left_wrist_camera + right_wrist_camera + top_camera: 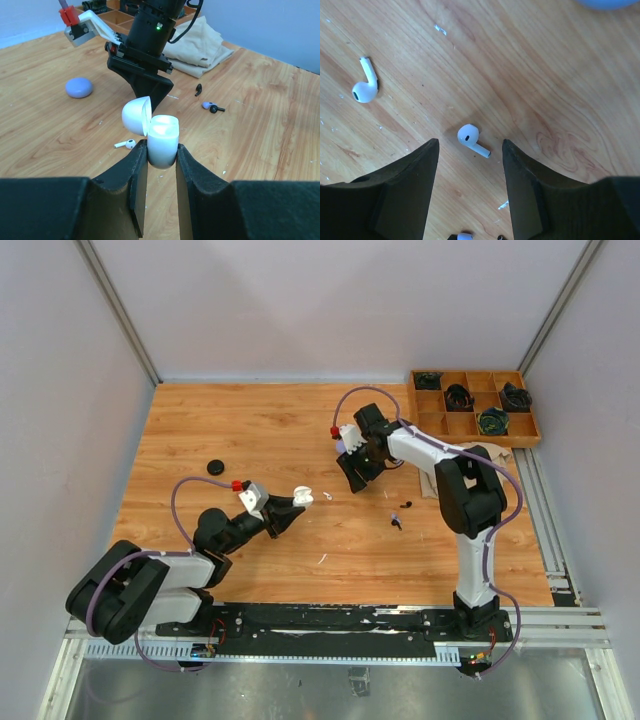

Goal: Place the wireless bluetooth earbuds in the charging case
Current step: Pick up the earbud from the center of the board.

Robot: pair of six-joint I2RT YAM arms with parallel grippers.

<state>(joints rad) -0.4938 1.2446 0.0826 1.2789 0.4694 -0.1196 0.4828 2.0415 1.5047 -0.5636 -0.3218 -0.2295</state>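
A small round black case (214, 467) lies at the far left of a wooden table (200, 420). Right of it, the left gripper (161, 150) pinches a white rounded plastic charging case (163, 132), its lid hinged up. Just beyond the case lies a white stemmed earbud (125, 144). A lilac pebble-shaped case (79, 87) sits farther off. At centre, the right gripper (350, 472) points down, fingers spread either side of a second white stemmed earbud (470, 136) without touching it. Further right lie a black earbud (198, 89), a lilac-and-black earbud (212, 106) and a crumpled beige cloth (195, 50). A compartmented wooden tray (480, 439) is in the far right corner.
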